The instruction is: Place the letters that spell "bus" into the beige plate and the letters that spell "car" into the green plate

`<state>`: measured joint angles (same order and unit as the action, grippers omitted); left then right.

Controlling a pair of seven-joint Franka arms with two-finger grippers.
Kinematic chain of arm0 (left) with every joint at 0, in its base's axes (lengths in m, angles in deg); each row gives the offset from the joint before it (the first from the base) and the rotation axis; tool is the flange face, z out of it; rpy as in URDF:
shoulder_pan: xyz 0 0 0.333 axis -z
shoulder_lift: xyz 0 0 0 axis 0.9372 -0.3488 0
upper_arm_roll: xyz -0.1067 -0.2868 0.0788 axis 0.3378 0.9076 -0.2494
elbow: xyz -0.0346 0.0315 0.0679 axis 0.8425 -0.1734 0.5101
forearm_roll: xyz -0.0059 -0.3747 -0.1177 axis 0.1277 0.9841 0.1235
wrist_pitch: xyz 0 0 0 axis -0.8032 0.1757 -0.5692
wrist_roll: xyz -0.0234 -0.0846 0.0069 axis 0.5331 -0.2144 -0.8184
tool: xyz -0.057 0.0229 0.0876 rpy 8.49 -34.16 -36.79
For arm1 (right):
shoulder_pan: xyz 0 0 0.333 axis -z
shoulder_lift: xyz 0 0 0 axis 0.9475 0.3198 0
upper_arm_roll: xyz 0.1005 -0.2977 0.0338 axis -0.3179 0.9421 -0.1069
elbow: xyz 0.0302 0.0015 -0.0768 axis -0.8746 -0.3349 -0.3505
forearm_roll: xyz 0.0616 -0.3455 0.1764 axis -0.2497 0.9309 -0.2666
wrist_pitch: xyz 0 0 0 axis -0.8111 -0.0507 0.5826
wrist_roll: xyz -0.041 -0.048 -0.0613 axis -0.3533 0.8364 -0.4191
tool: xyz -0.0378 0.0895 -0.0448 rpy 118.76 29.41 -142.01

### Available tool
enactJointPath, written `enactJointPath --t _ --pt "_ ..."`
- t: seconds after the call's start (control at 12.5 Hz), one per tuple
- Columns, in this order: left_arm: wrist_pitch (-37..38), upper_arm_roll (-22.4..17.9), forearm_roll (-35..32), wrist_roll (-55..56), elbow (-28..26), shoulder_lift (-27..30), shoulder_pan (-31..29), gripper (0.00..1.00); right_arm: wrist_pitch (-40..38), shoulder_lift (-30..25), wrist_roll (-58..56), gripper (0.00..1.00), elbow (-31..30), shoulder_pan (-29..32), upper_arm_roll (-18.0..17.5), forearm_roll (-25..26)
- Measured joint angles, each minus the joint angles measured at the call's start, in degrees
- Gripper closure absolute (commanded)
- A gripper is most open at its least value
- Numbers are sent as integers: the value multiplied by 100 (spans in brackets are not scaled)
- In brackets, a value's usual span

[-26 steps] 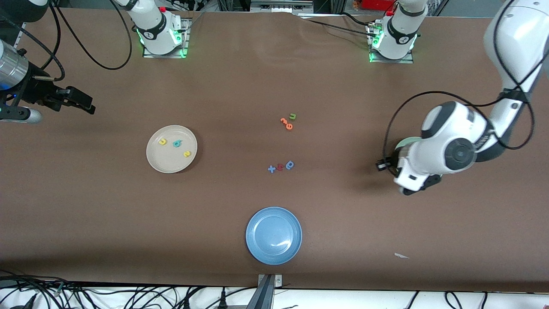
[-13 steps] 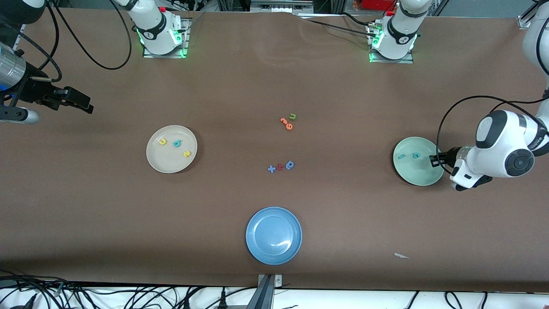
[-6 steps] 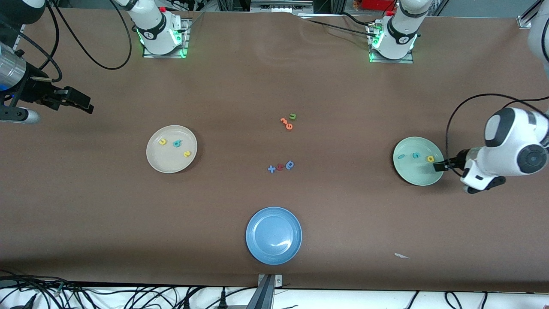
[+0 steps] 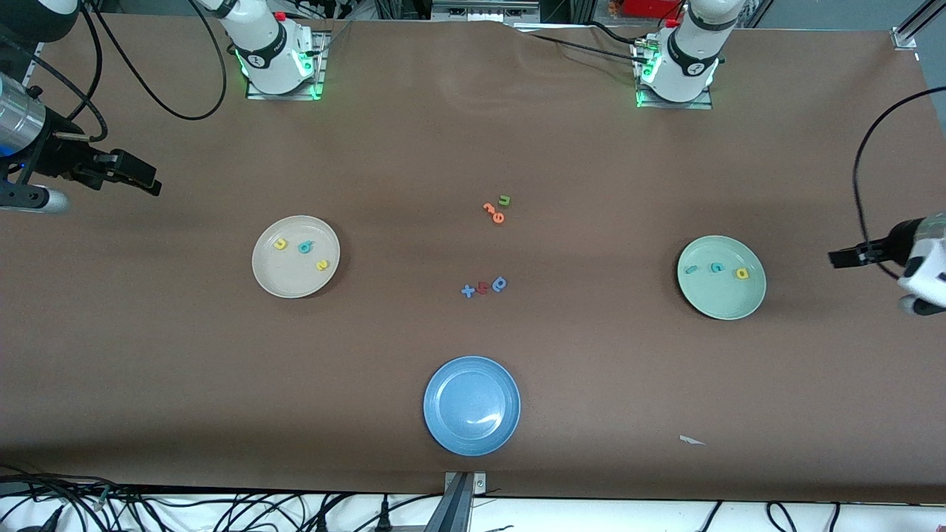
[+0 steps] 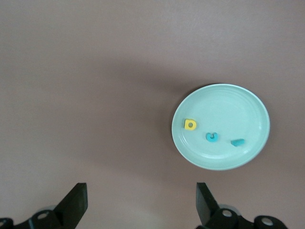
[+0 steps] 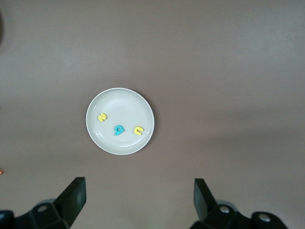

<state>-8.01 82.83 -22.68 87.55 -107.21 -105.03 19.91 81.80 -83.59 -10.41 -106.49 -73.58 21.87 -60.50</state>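
The beige plate (image 4: 292, 281) holds a yellow "u" (image 4: 279, 244), a teal "b" (image 4: 304, 247) and a yellow "s" (image 4: 322, 264). The right wrist view looks down on this plate (image 6: 119, 101). In the green plate (image 4: 720, 300) lie a teal "r" (image 4: 691, 270), a teal "c" (image 4: 715, 267) and a yellow "a" (image 4: 742, 273). My left gripper (image 4: 839, 258) hangs open and empty over bare table beside the green plate (image 5: 224, 102), toward the left arm's end. My right gripper (image 4: 150, 184) waits open and empty over the right arm's end of the table.
A blue plate (image 4: 471, 405) sits near the front edge. Mid-table lie a green "u" with orange pieces (image 4: 497, 209) and a blue "x" with red and blue pieces (image 4: 484, 287). A white scrap (image 4: 691, 440) lies toward the left arm's end.
My left gripper came over the green plate, let go of the yellow "a" there, and drew back toward the left arm's end. The right arm stayed still.
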Motion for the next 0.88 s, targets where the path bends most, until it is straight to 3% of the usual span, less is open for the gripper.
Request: enactJointPath --t 0.32,0.48,0.64,0.88 --pt "718 198 288 -223 1017 0 155 0 -1 1 0 0 -1 0 -2 0" --pt "887 -246 524 -222 1470 -2 756 0 1 1 0 0 -1 0 -2 1" --pt "1063 -1483 1285 -222 2080 16 1734 0 1 1 0 0 -2 0 -3 1" --pt "1109 -3517 2147 -267 2530 93 3177 0 2 2 0 0 -3 0 -3 1"
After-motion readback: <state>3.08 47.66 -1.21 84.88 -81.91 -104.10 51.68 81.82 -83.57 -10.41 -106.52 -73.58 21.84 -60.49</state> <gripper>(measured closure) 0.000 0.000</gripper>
